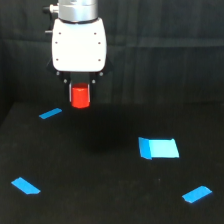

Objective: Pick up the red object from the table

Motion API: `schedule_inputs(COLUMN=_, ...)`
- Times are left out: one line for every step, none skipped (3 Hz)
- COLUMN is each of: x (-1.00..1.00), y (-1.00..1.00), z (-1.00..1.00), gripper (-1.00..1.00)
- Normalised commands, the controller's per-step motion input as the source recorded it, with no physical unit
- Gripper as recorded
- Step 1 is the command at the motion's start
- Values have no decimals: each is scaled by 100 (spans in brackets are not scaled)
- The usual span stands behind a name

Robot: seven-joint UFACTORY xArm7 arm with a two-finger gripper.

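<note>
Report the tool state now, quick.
Tool: closed on the red object, held up off the table.

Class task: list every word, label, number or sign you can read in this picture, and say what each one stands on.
None can be read.
The white tool body shows only small dark dots, no print.
The red object held in it is plain.
The blue tape strips and the blue patch on the black table carry no writing.
</note>
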Motion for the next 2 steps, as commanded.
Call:
schedule_inputs(x=-1, y=0, z=12, gripper=-100)
schedule_inputs(x=0, y=-2, z=-3, gripper=-100)
